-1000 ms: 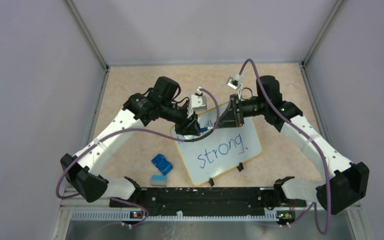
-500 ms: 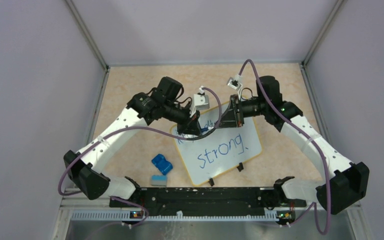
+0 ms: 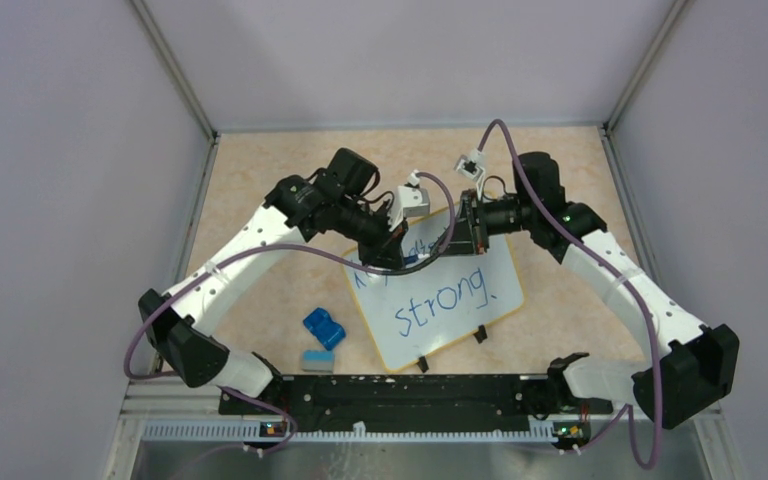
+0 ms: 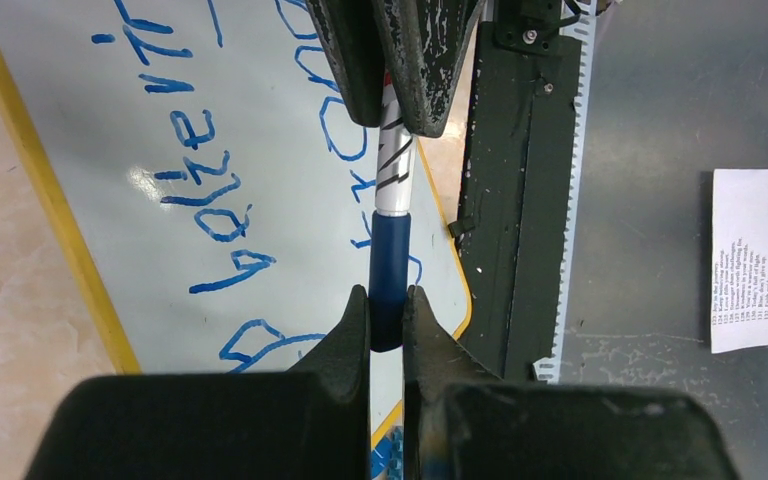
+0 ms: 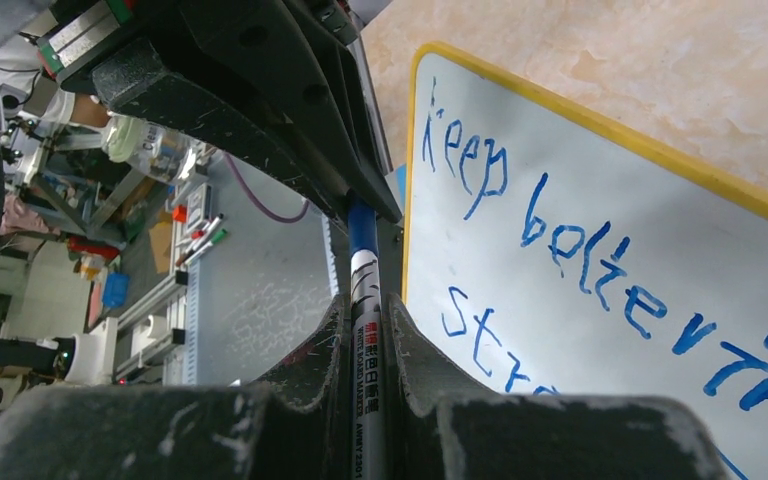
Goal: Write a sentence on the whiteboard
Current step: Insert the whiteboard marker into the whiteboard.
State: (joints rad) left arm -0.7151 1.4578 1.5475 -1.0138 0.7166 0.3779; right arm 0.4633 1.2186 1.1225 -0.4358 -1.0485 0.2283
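Two grippers meet over the far end of the whiteboard [image 3: 488,268], lying flat on the table [image 3: 280,170] with its blue sentence [image 3: 442,297]. Left gripper [image 4: 388,300] clamps the marker's [image 4: 396,172] blue cap [image 4: 388,262]; right gripper [image 5: 365,305] clasps its white barrel [image 5: 365,275].

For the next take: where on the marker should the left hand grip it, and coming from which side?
The blue end of the marker, pinched across its round width, coming in along its axis opposite the right hand, which clamps the white printed barrel. The left hand holds it so now.
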